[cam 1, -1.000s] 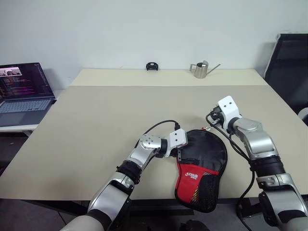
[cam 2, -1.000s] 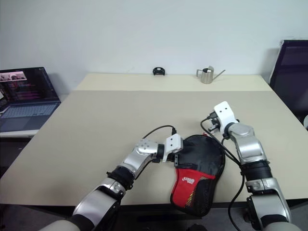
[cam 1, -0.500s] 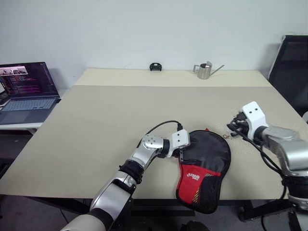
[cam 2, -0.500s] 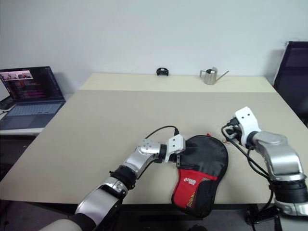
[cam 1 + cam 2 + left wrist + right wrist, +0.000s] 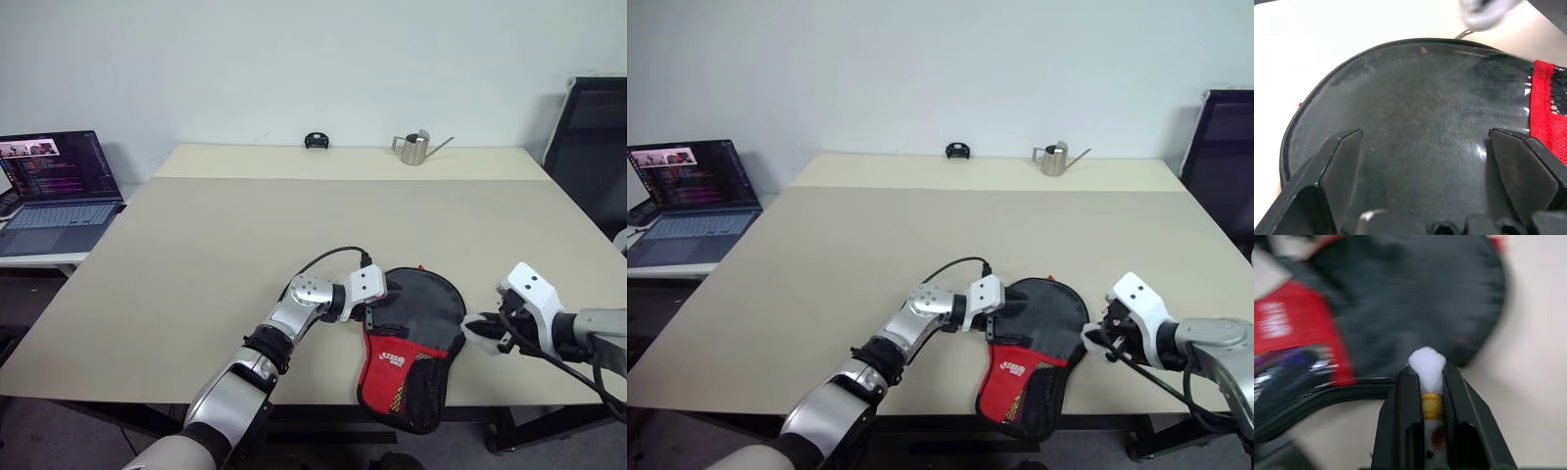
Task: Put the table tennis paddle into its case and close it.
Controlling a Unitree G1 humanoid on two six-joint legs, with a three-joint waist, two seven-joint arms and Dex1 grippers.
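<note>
The case (image 5: 416,313) lies flat near the table's front edge, black on top with a red panel and black mesh pocket below. Its lower end hangs over the edge. The table tennis paddle is out of view. My left gripper (image 5: 384,305) is open and rests over the case's left side, with its fingers (image 5: 1342,161) spread above the black fabric (image 5: 1415,98). My right gripper (image 5: 480,331) sits just off the case's right rim. It is shut on a small white and yellow piece (image 5: 1426,363), and the case (image 5: 1400,298) lies beyond it.
An open laptop (image 5: 54,191) sits on a side desk to the left. A metal watering can (image 5: 413,148) and a small black object (image 5: 314,140) stand at the table's far edge. A black chair (image 5: 593,137) is at the right.
My right gripper has drawn back from the case's far right rim toward its near right side, staying shut. The left gripper stays on the case. The camera has shifted slightly.
</note>
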